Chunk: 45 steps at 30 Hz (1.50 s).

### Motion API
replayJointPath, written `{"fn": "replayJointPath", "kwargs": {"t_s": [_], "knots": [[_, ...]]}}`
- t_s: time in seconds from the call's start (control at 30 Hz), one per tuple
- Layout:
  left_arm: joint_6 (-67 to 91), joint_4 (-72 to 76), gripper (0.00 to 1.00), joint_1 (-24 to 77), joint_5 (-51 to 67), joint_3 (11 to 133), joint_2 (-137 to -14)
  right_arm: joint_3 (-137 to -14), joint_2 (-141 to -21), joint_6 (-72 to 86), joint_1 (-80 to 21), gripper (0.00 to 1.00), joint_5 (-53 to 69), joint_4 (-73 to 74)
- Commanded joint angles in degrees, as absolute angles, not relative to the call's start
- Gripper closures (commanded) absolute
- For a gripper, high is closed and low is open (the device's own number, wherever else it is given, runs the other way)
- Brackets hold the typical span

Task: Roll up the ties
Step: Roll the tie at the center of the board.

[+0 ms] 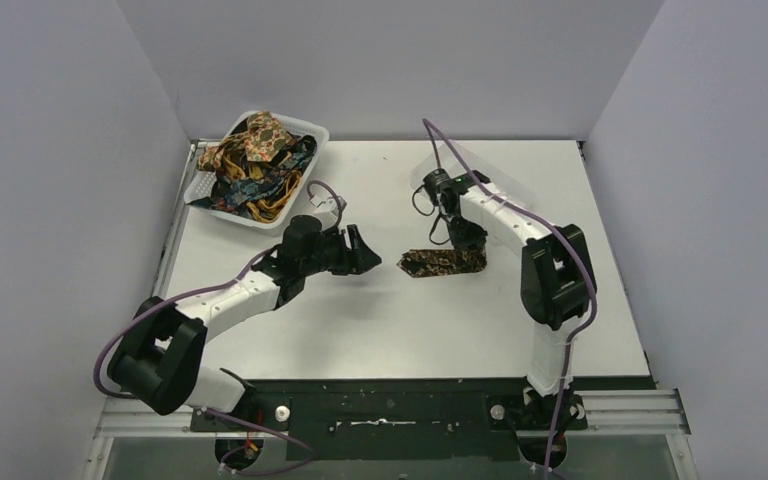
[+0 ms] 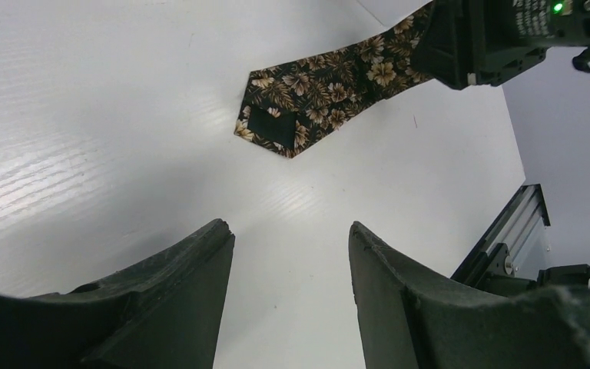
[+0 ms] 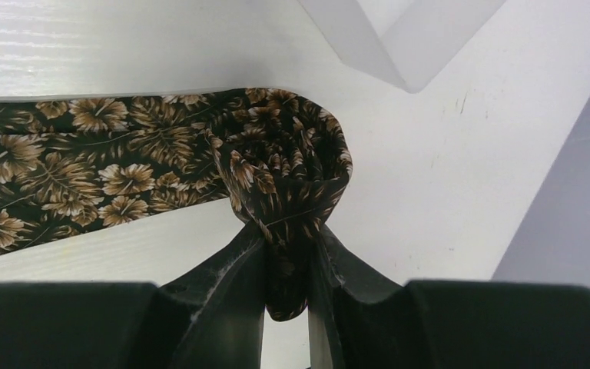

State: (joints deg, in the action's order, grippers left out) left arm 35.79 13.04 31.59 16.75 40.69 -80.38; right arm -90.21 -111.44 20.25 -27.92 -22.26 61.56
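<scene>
A dark brown tie (image 1: pixel 442 263) with tan flowers lies on the white table, its pointed wide end to the left. It also shows in the left wrist view (image 2: pixel 319 91). Its right end is wound into a roll (image 3: pixel 292 173), and my right gripper (image 3: pixel 288 234) is shut on that roll, pinching it between both fingers. In the top view my right gripper (image 1: pixel 467 240) stands over the tie's right end. My left gripper (image 2: pixel 288 234) is open and empty, above bare table a little left of the tie's point; in the top view my left gripper (image 1: pixel 365 253) points right.
A white basket (image 1: pixel 303 180) at the back left holds several more ties (image 1: pixel 260 140) in orange, yellow and navy prints. Grey walls enclose the table on three sides. A black rail runs along the near edge.
</scene>
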Motion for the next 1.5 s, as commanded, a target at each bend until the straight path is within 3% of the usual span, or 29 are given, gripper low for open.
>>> {"fn": "replayJointPath", "kwargs": {"t_s": [0.0,0.27,0.4,0.5,0.67,0.7,0.93,1.1,1.2,1.33,1.47], "knots": [[35.50,14.03,0.46,30.66,17.31,40.40,-76.83,-94.29,-114.04,23.77,-31.75,0.97,-30.77,65.31],[35.37,13.31,0.46,29.20,16.73,38.65,-73.85,-96.03,-118.86,25.95,-36.46,0.91,-30.05,65.07],[35.42,12.99,0.45,28.66,16.49,38.28,-73.00,-95.88,-120.49,25.85,-37.78,0.75,-28.26,63.61],[35.59,13.06,0.45,28.56,16.54,38.16,-72.86,-95.46,-121.37,24.77,-38.14,0.69,-25.14,61.37],[35.83,13.22,0.45,28.56,17.05,38.13,-72.80,-96.17,-121.29,23.42,-38.33,0.41,-21.60,59.90],[35.97,13.20,0.45,28.56,17.05,38.14,-72.70,-96.23,-120.68,22.99,-38.32,0.39,-20.89,59.21],[37.49,13.93,0.45,28.56,16.16,36.54,-69.43,-92.11,-107.47,20.41,-35.12,0.32,-9.01,49.98],[38.77,15.51,0.45,28.70,14.79,35.61,-67.99,-80.87,-93.76,21.44,-25.94,0.31,2.72,38.86],[38.49,16.09,0.45,29.11,15.31,36.80,-70.08,-71.25,-86.81,23.01,-18.08,0.28,8.57,31.27],[37.57,16.97,0.45,32.83,14.74,40.98,-75.68,-55.77,-82.10,27.45,-5.50,0.29,30.09,18.30],[36.77,16.88,0.44,37.28,14.22,47.26,-83.57,-50.71,-81.80,27.45,-1.77,0.28,38.27,12.16]]}}
